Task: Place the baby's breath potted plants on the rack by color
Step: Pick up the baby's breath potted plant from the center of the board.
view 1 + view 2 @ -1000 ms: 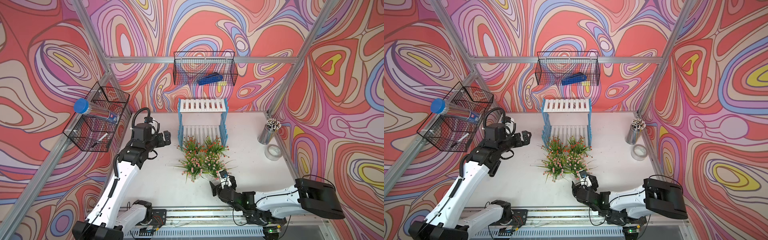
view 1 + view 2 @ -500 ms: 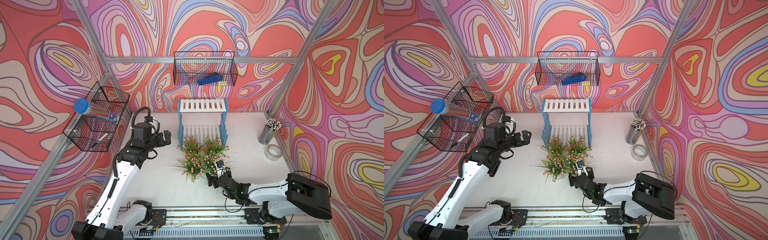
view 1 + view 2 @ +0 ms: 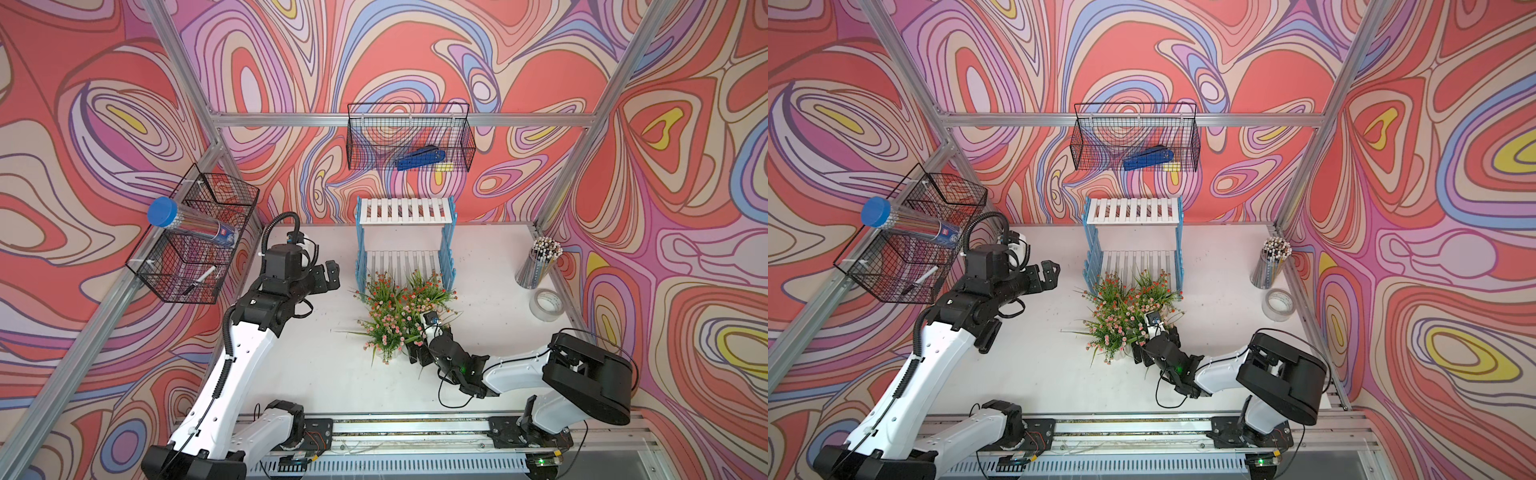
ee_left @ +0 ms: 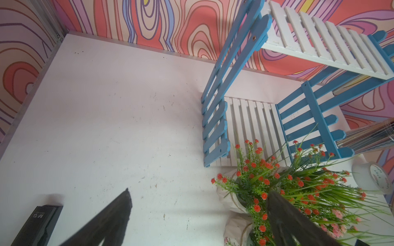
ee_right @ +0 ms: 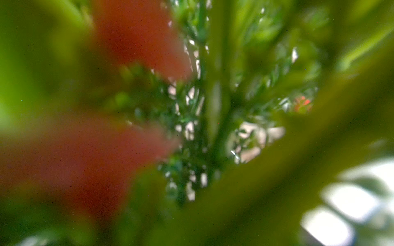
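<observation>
Widely spread left pincer (image 3: 328, 277); right pincer (image 3: 417, 353) buried among potted plants (image 3: 386, 322), also wide open. Inside back basket (image 3: 361, 137), blue tool (image 3: 419, 158).

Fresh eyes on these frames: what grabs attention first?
The loud swirl-patterned walls all around. Then the potted plants, bunched on the table before the empty rack, with the right gripper buried in their foliage; the left gripper hangs open beside the rack.

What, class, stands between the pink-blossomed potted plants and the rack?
The red-orange plants stand right in front of the lower shelf of the rack, between it and the pink plants. Above them, the way to the top shelf looks open.
</observation>
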`<state>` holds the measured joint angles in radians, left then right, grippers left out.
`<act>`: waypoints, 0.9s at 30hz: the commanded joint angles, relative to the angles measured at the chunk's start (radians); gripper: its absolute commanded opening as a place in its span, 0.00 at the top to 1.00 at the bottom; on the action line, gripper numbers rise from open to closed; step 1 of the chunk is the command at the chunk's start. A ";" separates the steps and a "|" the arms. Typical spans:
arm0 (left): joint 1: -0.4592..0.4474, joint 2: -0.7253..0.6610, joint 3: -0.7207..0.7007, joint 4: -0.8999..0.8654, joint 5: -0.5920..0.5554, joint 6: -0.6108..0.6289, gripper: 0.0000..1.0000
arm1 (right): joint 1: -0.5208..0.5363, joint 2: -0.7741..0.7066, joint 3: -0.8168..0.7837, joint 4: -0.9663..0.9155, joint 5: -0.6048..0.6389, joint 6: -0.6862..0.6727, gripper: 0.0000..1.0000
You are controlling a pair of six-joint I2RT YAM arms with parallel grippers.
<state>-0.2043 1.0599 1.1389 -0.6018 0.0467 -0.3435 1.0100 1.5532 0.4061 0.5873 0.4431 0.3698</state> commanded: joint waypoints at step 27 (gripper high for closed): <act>-0.006 -0.038 -0.013 -0.024 0.002 -0.032 0.00 | -0.005 -0.225 -0.128 -0.140 -0.014 0.052 0.54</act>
<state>-0.2043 1.0466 1.1366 -0.6060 0.0444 -0.3561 1.0088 1.3666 0.2825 0.5152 0.4206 0.4126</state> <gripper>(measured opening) 0.998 0.944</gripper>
